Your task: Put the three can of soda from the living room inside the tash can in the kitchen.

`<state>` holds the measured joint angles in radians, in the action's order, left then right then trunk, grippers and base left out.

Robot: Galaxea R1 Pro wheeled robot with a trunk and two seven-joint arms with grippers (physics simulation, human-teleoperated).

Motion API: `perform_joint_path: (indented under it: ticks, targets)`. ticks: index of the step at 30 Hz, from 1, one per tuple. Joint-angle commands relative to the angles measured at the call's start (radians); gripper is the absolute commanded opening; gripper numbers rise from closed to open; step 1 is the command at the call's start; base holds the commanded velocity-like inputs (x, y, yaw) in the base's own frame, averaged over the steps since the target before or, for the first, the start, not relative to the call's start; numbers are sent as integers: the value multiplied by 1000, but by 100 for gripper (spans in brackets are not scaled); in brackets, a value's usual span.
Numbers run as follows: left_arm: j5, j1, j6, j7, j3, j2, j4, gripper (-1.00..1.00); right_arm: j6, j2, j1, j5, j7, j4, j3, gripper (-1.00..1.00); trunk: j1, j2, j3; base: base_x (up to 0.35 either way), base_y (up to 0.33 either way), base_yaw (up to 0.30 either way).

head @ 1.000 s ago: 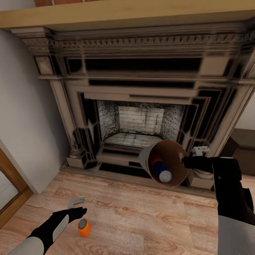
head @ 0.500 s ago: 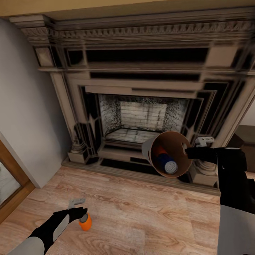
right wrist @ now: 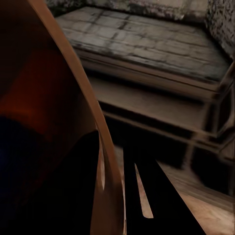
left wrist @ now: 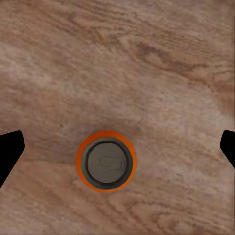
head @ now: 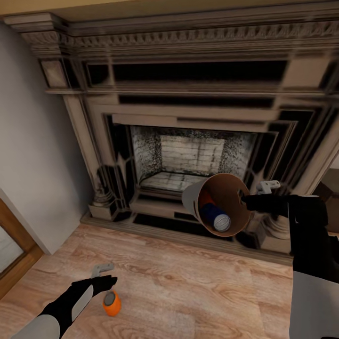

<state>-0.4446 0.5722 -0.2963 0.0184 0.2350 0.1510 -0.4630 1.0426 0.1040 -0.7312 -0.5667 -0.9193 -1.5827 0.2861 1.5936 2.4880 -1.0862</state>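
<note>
Right pincer [head: 248,201] grips the rim of the bin [head: 219,204], held in the air and tipped on its side before the fireplace [head: 188,141]. Inside lie a blue can [head: 216,218] and an orange can [head: 205,197] (the orange one partly hidden behind the blue). A second orange can [head: 111,302] stands upright on the wood floor [head: 188,282]. Left pincer [head: 104,275] hovers above it, fingers spread wide and apparently not touching it.
</note>
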Motion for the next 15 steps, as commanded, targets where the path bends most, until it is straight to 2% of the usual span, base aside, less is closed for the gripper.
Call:
perform_joint_path:
  ticks: [1, 4, 15]
  targets:
    - [0, 0, 0, 0, 0, 0, 0, 100, 5, 0, 0, 15, -4, 0, 0, -100, 0, 0, 0, 58, 0, 0]
    - [-1, 0, 0, -1, 0, -2, -1, 100, 5, 0, 0, 16, -8, 0, -1, -100, 7, 12, -6, 27, 0, 0]
    - [1, 0, 0, -2, 0, -5, 1, 100, 5, -1, 1, 16, -10, 0, -1, -100, 11, 15, -49, 3, 0, 0]
